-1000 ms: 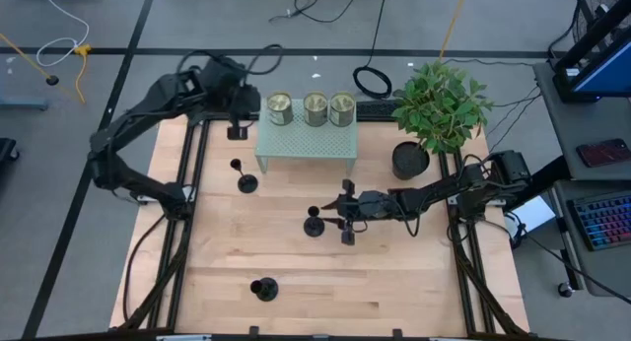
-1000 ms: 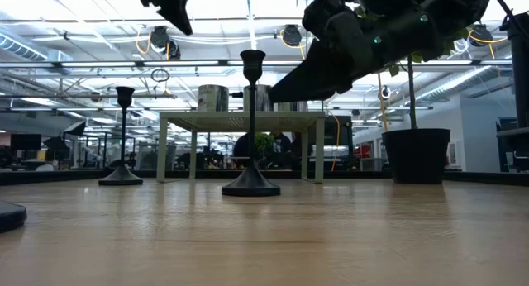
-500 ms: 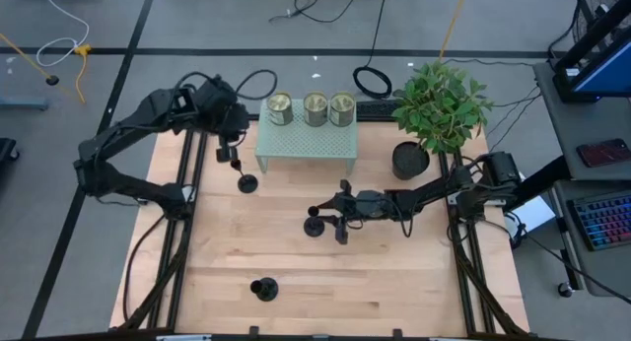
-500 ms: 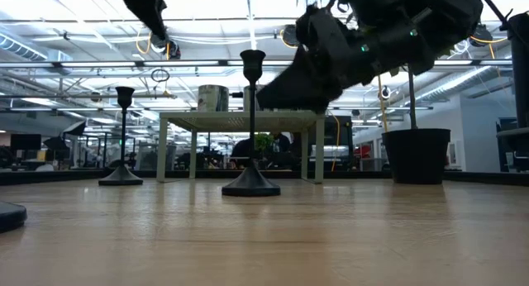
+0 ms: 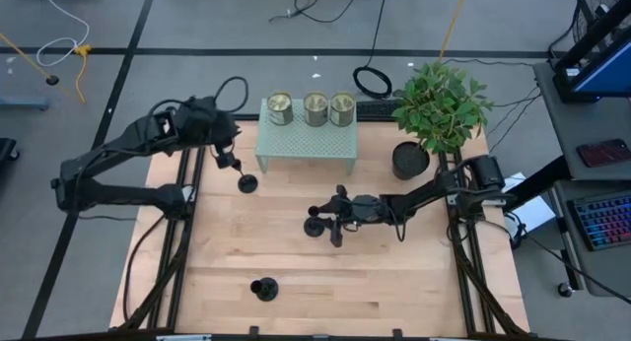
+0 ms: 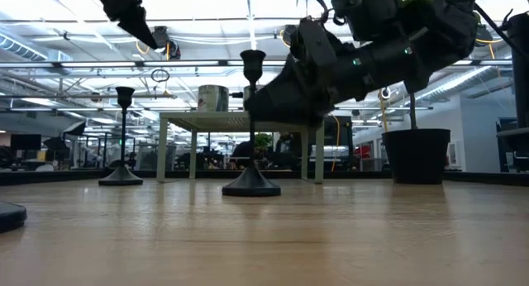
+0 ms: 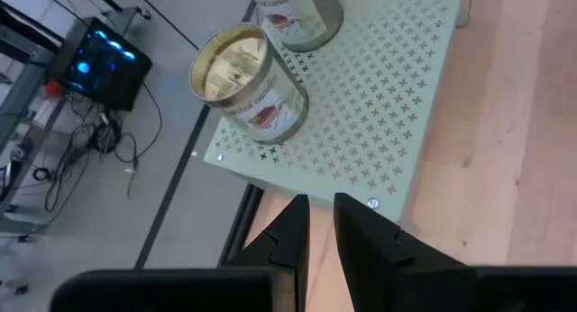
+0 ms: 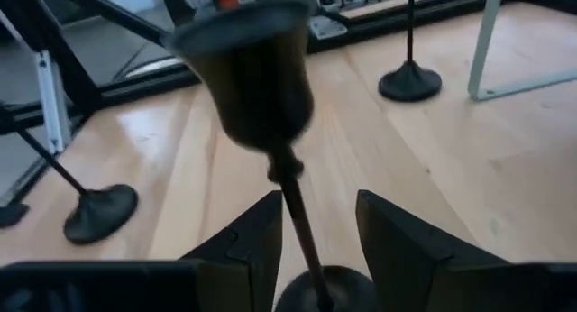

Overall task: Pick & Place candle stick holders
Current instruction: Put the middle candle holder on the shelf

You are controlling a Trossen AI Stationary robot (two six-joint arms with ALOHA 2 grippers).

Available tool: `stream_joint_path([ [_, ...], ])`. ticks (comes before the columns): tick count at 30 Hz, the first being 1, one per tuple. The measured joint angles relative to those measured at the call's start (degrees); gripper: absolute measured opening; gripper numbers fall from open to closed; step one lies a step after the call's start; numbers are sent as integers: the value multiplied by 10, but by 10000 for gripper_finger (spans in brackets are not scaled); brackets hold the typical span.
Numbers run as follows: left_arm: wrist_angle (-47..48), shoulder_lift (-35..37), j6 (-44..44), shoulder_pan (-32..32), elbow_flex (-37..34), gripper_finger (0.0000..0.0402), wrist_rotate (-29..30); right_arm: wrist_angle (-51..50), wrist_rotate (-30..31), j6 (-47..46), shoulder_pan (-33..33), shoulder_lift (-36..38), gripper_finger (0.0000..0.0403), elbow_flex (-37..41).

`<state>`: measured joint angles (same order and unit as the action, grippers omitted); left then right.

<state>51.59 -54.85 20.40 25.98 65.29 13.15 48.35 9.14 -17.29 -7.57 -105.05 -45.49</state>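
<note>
We see the right gripper (image 5: 331,219) at the table's centre, its fingers (image 8: 252,244) spread on either side of the stem of the middle candle stick holder (image 5: 314,224), not yet clamped. The left gripper (image 5: 229,156), fingers nearly together and empty, hovers above a second holder (image 5: 246,181) near the perforated shelf (image 5: 306,144). A third holder (image 5: 263,289) stands near the front edge.

Grey floor (image 5: 246,26) with cables around my wooden desk (image 5: 394,272), potted plant (image 5: 439,109) in the corner, bright ceiling lights (image 6: 215,5) overhead.

Right gripper (image 5: 330,221) jaws parted low; left gripper (image 5: 233,160) raised.
</note>
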Motion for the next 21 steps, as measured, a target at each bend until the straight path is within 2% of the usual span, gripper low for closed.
stream_joint_path([
  [7, -39, 35, -10, -6, -49, 60, -11, 2, 41, -20, -4, -19, 112, 0],
  [15, -57, 32, -13, -29, -73, 60, -12, 16, 43, -15, -3, -18, 14, 0],
  [21, -57, 31, -18, -46, -76, 60, -12, 25, 43, -15, -3, -18, 20, 0],
])
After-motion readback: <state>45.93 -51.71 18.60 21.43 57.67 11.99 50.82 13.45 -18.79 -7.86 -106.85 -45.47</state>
